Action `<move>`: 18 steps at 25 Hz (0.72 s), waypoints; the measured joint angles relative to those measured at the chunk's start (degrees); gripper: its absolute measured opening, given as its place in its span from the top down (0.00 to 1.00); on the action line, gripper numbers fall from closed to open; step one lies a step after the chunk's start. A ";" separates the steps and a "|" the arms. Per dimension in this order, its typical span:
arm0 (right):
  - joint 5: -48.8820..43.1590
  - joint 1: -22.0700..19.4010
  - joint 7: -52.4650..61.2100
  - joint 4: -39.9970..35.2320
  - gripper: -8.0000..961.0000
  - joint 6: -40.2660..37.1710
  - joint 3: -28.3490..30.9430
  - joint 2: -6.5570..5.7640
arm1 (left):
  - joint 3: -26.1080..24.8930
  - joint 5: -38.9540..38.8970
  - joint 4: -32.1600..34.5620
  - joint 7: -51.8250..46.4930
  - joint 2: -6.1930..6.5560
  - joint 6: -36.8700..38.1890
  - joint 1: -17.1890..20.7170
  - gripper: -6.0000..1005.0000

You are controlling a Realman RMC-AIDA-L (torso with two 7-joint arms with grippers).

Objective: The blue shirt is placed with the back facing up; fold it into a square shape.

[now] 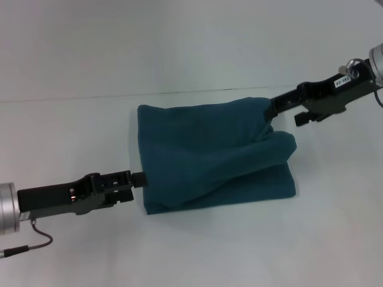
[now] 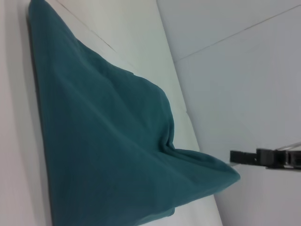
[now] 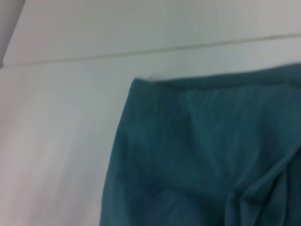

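The blue shirt (image 1: 209, 158) lies folded into a rough rectangle on the white table (image 1: 72, 137), plain side up. Its top layer rises in a ridge toward the far right corner and bunches in a hump at the right edge. My right gripper (image 1: 270, 111) is at that far right corner, open by the raised fabric. It also shows in the left wrist view (image 2: 233, 157), just above the lifted tip of the shirt (image 2: 108, 141). My left gripper (image 1: 142, 178) is above the shirt's left edge. The right wrist view shows the shirt's far left corner (image 3: 188, 141).
A seam in the table top runs behind the shirt, with more white table beyond. A thin cable (image 1: 36, 242) hangs below my left wrist.
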 joint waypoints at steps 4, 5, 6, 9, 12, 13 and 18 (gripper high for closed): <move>0.05 -0.16 0.11 0.84 0.02 5.91 -0.39 0.45 | -0.05 -1.48 -0.27 0.03 -0.08 -0.36 -0.06 0.25; -0.03 -0.15 0.11 1.75 0.02 7.84 -0.99 0.71 | -0.07 -1.80 -0.29 0.05 -0.09 -0.42 -0.06 0.25; -0.08 -0.12 0.11 2.68 0.02 9.49 -1.66 0.85 | -0.09 -2.07 -0.31 0.07 -0.09 -0.48 -0.06 0.25; -0.14 0.57 0.13 5.86 0.01 12.93 -3.73 1.07 | -0.11 -2.61 -0.37 0.12 -0.09 -0.53 -0.05 0.25; -0.19 1.23 0.13 6.85 0.01 14.10 -4.31 1.38 | -0.11 -2.70 -0.44 0.13 -0.10 -0.60 -0.04 0.25; -0.13 1.28 0.14 6.86 0.01 14.20 -4.29 1.49 | -0.11 -2.71 -0.50 0.13 -0.12 -0.63 -0.03 0.25; 2.69 1.33 0.15 6.89 0.01 12.70 -4.11 1.76 | -0.11 -2.74 -0.58 0.13 -0.18 -0.71 0.05 0.25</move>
